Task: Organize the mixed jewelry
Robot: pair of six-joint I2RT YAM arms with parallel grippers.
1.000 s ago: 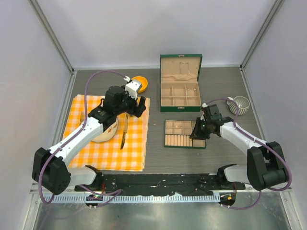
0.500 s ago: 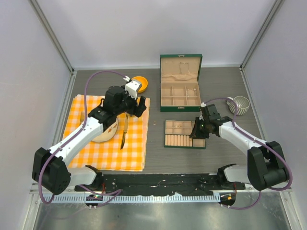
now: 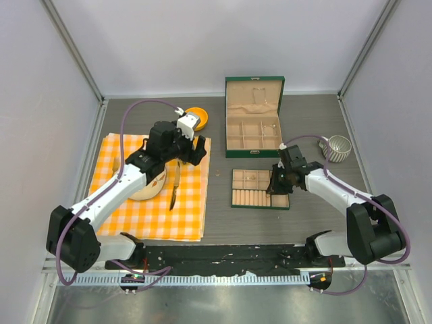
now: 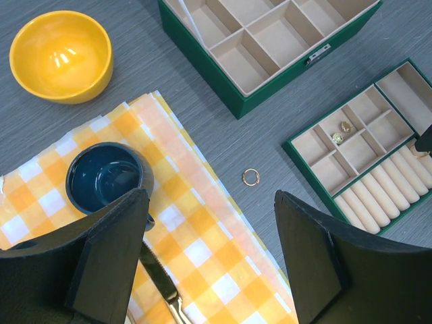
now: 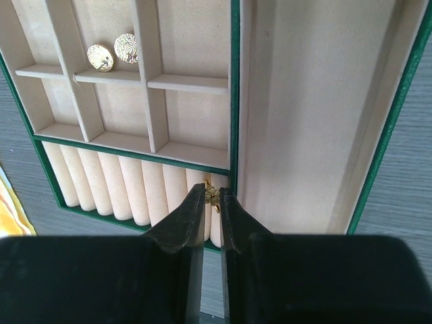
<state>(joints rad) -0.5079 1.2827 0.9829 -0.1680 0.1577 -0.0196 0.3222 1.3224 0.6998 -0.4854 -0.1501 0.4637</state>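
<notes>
Of the mixed jewelry, a small gold ring (image 4: 250,177) lies loose on the grey table (image 3: 217,173) between the checked cloth and the green tray (image 3: 234,189). My right gripper (image 5: 212,192) is shut on a tiny gold flower piece (image 5: 213,196), held just above the tray's right-hand ring rolls (image 5: 135,192). Two gold earrings (image 5: 113,52) rest in one small compartment of the tray. My left gripper (image 4: 210,202) hangs open over the cloth's right edge with nothing between its fingers; in the top view it (image 3: 192,150) is above the cloth's far right corner.
An open green jewelry box (image 3: 253,142) stands behind the tray. On the orange checked cloth (image 3: 155,216) are a dark blue cup (image 4: 104,177), a knife (image 3: 174,192) and a cream bowl (image 3: 150,187). A yellow bowl (image 4: 61,54) sits behind the cloth, a grey cup (image 3: 337,147) at the right.
My right gripper has shifted slightly left over the tray with the flower piece still in it. The left arm has not moved.
</notes>
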